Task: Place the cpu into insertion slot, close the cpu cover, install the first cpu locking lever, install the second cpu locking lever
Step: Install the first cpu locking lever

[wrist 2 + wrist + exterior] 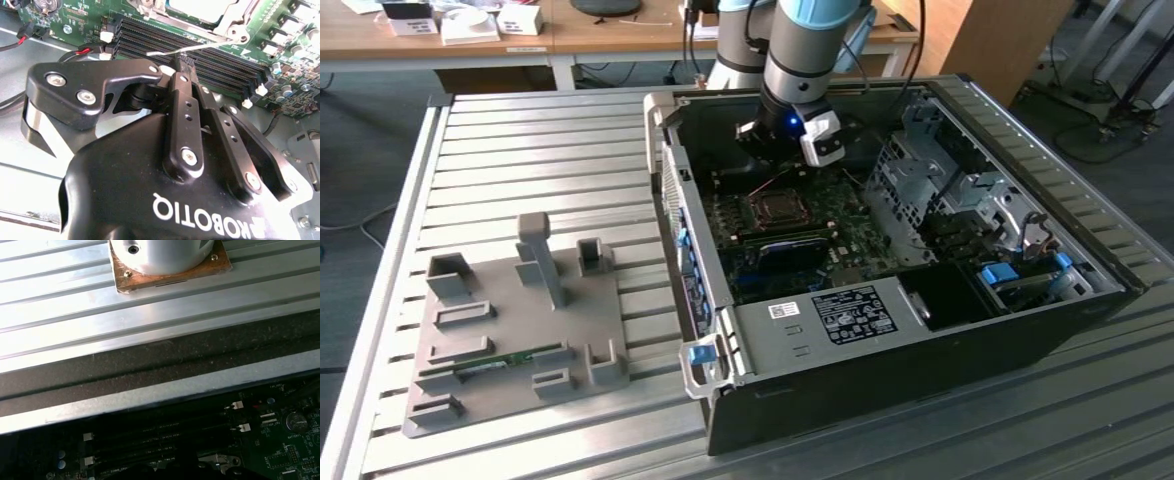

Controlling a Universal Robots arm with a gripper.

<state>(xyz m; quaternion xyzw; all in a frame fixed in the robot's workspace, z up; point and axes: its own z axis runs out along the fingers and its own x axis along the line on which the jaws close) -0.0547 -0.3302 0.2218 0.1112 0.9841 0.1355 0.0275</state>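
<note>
My gripper (pixel 183 61) is shut, its black fingers pressed together with nothing between them. The tips sit right at a thin silver locking lever (pixel 200 46) that runs slanted across the long black memory slots (pixel 200 65). Just beyond the lever lies the insertion slot with the metal cpu cover (pixel 222 26) lying down around the pale grey cpu (pixel 195 7). In the exterior view the gripper (pixel 777 160) hangs inside the open computer case, just behind the insertion slot (pixel 781 208) on the green motherboard (pixel 854 235).
The open black computer case (pixel 894 340) lies on a ribbed metal table (pixel 520 150). A grey fixture plate (pixel 520 330) with holders stands at the exterior view's left. Drive cages (pixel 961 190) fill the case's right side. The first wrist view shows the case wall (pixel 150 370) and a metal flange (pixel 165 260).
</note>
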